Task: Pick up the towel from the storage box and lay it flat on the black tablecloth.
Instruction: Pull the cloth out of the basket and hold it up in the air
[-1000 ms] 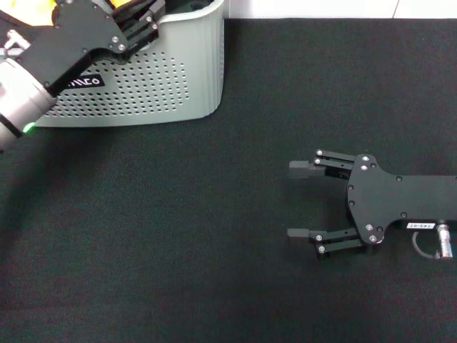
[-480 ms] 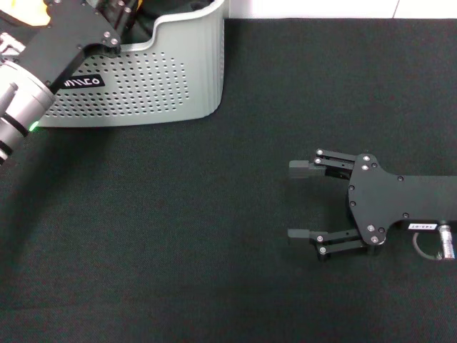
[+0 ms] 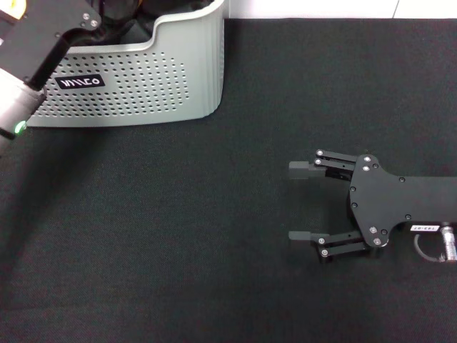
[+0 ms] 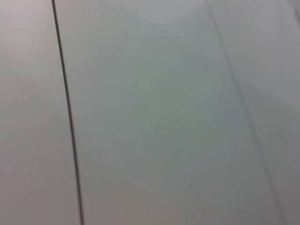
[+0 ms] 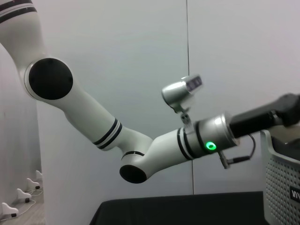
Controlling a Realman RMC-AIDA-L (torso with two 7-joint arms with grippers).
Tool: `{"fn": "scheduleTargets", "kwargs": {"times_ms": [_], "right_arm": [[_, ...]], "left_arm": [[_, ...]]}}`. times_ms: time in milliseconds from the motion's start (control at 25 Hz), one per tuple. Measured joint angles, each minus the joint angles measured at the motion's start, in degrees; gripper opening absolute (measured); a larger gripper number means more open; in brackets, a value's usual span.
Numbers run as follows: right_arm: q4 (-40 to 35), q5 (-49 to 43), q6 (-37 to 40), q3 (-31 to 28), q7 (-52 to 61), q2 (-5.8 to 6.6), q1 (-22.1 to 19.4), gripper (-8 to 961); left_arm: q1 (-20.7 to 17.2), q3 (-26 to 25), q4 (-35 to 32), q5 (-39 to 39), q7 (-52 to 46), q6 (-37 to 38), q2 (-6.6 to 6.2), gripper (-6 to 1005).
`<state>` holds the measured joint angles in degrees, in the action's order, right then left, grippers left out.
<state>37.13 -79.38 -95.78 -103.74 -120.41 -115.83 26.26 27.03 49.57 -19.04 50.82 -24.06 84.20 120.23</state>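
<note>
Trouble, if it comes, will come inside the storage box (image 3: 143,86), where the left pincer (image 3: 107,14) is reaching over the near rim; its fingertips are hidden below that rim and past the edge of the head view, and it is closing, nearly shut, though I cannot tell whether it holds anything. Only a sliver of yellow-orange (image 3: 14,7) shows beside the arm at the box's far left corner; that may be the towel, but too little of it is visible to be sure, and dark cloth also shows inside the box.

Judging from this, the main risks are these. A blind grasp could catch only a corner or a single layer, so the cloth would slip free on the lift. A cloth edge could snag on the dipped rim and drag or tip the light box across the black tablecloth (image 3: 214,236). If the lift is too low, the towel could trail over the rim and land bunched rather than flat.

Well away from the box, toward the near right of the worktop, the right pincer (image 3: 300,201) hovers with its fingers spread apart and nothing between them. Held above the cloth, it narrows the free space for spreading the towel on that side.
</note>
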Motion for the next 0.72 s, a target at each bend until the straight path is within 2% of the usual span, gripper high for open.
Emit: {"fn": "scheduleTargets", "kwargs": {"times_ms": [120,320,360,480,600,640,680,720], "right_arm": [[-0.24,0.73,-0.24,-0.02,0.0,0.0,-0.21,782],[-0.7,3.67,-0.25,-0.06,-0.51,0.15,-0.82,775],[-0.7,4.15,-0.25,-0.05,-1.09,0.16,-0.88,774],[-0.67,5.53,-0.36,0.25,-2.03,-0.02,-0.74,772],[-0.65,7.58,-0.83,0.86,-2.85,-0.21,-0.42,775],[-0.65,8.7,-0.98,1.42,-3.46,-0.26,-0.36,776],[-0.65,9.93,-1.22,2.06,-4.06,-0.27,-0.34,776],[-0.65,11.22,-1.29,2.84,-4.7,-0.27,-0.34,776]], "left_arm": [[-0.89,-0.01,-0.52,-0.01,-5.08,7.25,-0.21,3],[-2.44,-0.01,-0.93,-0.62,-8.17,22.49,0.01,3],[-2.62,0.07,-1.31,-1.09,-10.52,26.33,0.02,3],[-3.16,0.24,-4.29,-2.18,-19.16,31.11,0.0,3],[-4.77,4.67,-9.8,-6.46,-26.78,32.08,0.15,3],[-6.29,11.19,-13.52,-11.25,-28.54,32.05,-0.02,3],[-6.29,11.19,-13.52,-11.25,-28.54,32.05,-0.02,3],[-6.71,13.53,-14.24,-12.64,-28.13,31.98,-0.09,4]]}}
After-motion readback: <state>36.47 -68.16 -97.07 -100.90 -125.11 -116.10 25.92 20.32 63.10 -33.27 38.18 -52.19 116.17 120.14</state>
